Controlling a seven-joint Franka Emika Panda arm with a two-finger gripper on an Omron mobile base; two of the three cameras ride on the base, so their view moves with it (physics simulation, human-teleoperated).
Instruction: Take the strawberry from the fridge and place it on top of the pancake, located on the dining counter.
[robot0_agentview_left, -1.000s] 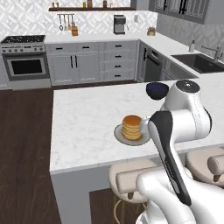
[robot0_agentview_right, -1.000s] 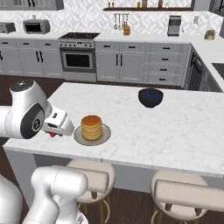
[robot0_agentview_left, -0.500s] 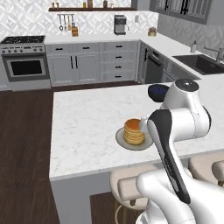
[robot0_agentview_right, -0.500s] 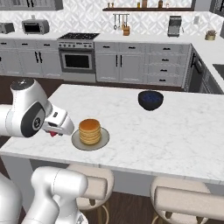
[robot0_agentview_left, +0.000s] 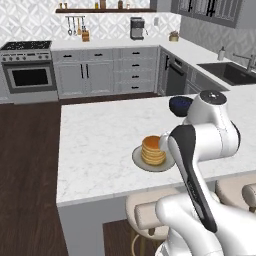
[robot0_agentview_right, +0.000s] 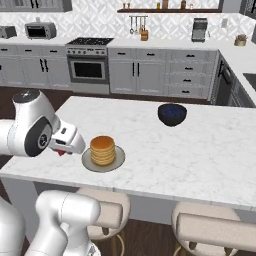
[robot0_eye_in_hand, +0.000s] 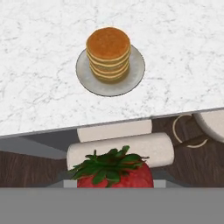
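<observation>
Right now my gripper (robot0_agentview_right: 61, 150) pinches the strawberry (robot0_eye_in_hand: 114, 171) near the counter's edge, lined up for the pancake (robot0_eye_in_hand: 108, 53).

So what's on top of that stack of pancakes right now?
Nothing yet. The top pancake is bare and golden on its grey plate. The strawberry sits at the gripper, off the counter's edge; its lower part is hidden.

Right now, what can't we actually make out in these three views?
- Fingertips: in the hand view they show only in part, right against the strawberry on both sides.
- Strawberry: its lower half is cut off by the bottom of the hand view; in the right base view a red sliver, the rest behind the gripper.
- Bowl: partly behind the arm in the left base view.
</observation>
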